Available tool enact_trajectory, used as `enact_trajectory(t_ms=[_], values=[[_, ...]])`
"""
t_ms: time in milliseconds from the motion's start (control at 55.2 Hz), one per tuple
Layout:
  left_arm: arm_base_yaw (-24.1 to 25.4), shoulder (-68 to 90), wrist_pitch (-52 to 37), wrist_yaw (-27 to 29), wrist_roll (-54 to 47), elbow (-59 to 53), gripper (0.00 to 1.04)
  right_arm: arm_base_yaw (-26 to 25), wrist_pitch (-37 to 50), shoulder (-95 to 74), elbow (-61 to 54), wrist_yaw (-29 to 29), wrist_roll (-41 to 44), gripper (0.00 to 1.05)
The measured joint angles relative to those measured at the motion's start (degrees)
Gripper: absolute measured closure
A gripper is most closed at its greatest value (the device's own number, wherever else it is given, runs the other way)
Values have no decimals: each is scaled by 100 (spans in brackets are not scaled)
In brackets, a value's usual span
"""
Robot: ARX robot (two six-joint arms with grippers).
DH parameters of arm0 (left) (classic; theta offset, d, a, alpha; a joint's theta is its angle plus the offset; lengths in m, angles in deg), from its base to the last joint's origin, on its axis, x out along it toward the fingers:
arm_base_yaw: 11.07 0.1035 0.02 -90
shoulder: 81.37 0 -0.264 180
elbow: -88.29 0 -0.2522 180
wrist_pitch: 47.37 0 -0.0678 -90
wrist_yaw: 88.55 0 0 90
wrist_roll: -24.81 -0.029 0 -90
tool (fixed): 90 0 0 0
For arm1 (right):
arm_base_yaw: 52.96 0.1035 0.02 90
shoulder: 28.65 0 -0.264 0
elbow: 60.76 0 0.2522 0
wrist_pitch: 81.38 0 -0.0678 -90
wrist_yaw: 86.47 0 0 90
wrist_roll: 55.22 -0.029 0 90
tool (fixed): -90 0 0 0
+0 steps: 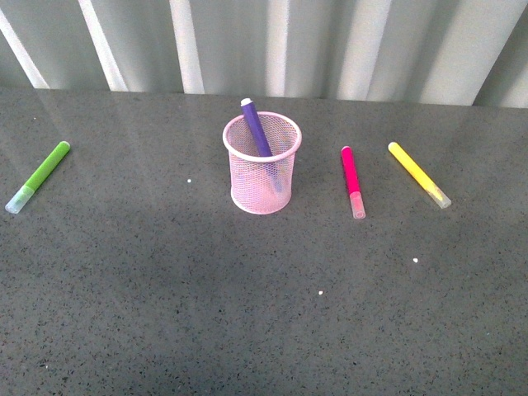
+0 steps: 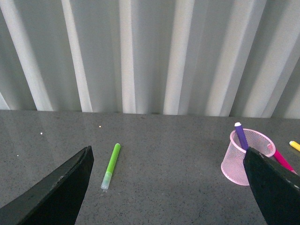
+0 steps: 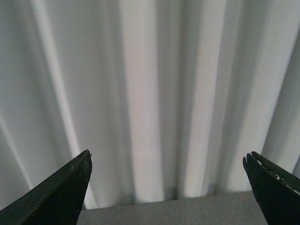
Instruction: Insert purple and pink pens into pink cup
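readable text, labels, brands, numbers, signs: none. purple pen point(image 1: 256, 128), pink pen point(image 1: 351, 172), pink cup point(image 1: 247, 177): no marking legible on any of them, in any of the three views.

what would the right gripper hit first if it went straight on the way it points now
Most likely the white ribbed backdrop, which fills the view between the right gripper's open jaws. Nothing shows nearer, though depth is unclear.

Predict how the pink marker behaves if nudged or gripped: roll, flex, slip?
The pink marker lies flat on the smooth table with a round barrel, so a sideways nudge would probably roll it. It looks short, thick and rigid, so it should not bend in a grip. The glossy barrel and clear cap may slip.
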Motion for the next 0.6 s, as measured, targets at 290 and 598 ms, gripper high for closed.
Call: enact_trajectory(t_ms=[290, 598], values=[[0, -2, 0, 0, 0, 0, 7, 531, -2430, -4269, 3051, 717, -186, 7], [0, -2, 0, 0, 0, 0, 7, 1620, -3322, -5469, 3438, -46, 798, 7]])
